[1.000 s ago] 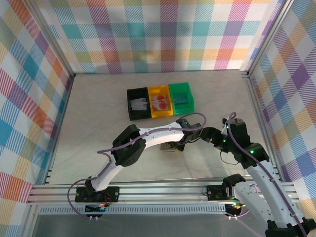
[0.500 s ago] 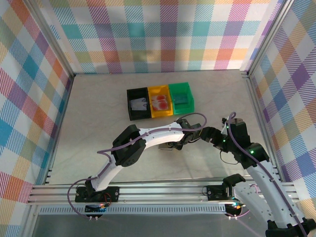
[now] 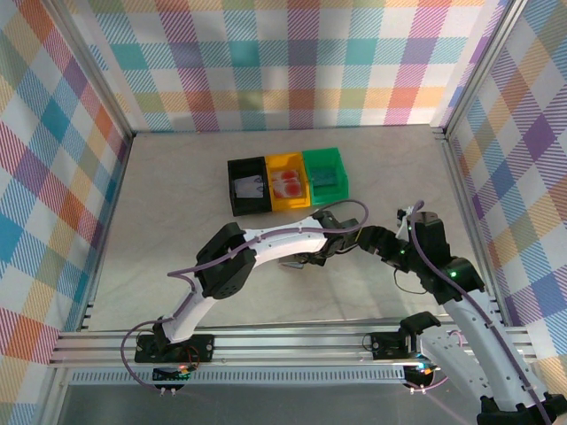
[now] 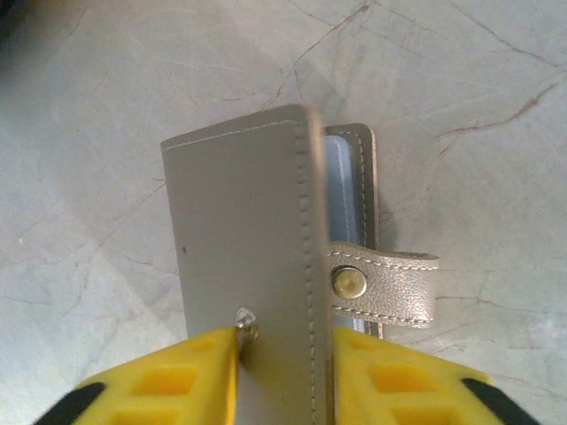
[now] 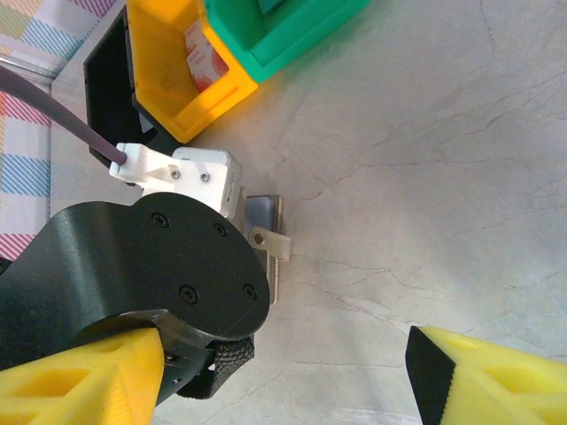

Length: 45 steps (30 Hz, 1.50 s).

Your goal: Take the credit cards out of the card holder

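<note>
The card holder [image 4: 239, 257] is being seen as matt grey leather-like material with stitched edges, its snap [image 4: 349, 282] as shiny metal. The worktop [image 4: 461, 106] is being shown as smooth, veined stone-look surface, the yellow bin [image 5: 159, 62] as glossy plastic.

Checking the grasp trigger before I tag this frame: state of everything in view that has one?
card holder: unsnapped, partly open, not yet pinched by left gripper
left gripper: closing on card holder
right gripper: open, empty
black bin: grey card inside
yellow bin: red card inside
green bin: teal card inside
</note>
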Available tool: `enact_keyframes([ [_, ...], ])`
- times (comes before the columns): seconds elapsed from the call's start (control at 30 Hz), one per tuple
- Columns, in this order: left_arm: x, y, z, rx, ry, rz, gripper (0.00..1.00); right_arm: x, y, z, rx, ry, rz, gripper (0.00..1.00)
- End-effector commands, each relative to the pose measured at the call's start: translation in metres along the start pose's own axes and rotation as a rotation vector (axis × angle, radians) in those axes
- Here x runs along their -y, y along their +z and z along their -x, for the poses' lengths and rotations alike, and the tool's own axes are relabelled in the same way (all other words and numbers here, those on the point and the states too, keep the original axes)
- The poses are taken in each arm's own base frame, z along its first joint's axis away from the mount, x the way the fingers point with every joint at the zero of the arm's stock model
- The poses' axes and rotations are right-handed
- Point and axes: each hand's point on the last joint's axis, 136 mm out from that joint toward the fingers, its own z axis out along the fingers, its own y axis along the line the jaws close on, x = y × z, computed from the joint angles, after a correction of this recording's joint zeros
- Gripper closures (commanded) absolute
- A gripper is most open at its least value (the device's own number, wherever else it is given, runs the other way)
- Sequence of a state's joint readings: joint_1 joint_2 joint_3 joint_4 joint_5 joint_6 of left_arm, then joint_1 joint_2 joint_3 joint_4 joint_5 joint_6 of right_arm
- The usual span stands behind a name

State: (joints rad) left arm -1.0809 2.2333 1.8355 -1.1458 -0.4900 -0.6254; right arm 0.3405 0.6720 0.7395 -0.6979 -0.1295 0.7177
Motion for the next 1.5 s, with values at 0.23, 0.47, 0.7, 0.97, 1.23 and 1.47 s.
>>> enact_keyframes([
  [0.23,-0.034,-0.038,0.014,0.048,-0.122,-0.120,1.00,-0.013,0.009,-0.008,-0.049,0.048,0.086,0.28],
  [0.47,-0.043,-0.050,0.003,0.037,-0.273,-0.308,1.00,-0.019,0.043,-0.030,-0.155,0.151,0.171,0.38],
  [0.7,-0.032,-0.047,-0.009,0.000,-0.360,-0.456,1.00,-0.041,0.074,-0.063,-0.236,0.061,0.136,0.45],
  [0.97,-0.026,-0.056,-0.015,0.036,-0.441,-0.617,1.00,-0.053,0.110,-0.093,-0.313,0.047,0.102,0.51],
  [1.23,-0.028,-0.057,-0.025,0.067,-0.470,-0.705,1.00,-0.055,0.131,-0.098,-0.329,0.032,0.076,0.56],
  [1.47,-0.034,-0.044,-0.034,0.060,-0.491,-0.696,1.00,-0.041,0.148,-0.113,-0.368,0.025,0.020,0.61],
])
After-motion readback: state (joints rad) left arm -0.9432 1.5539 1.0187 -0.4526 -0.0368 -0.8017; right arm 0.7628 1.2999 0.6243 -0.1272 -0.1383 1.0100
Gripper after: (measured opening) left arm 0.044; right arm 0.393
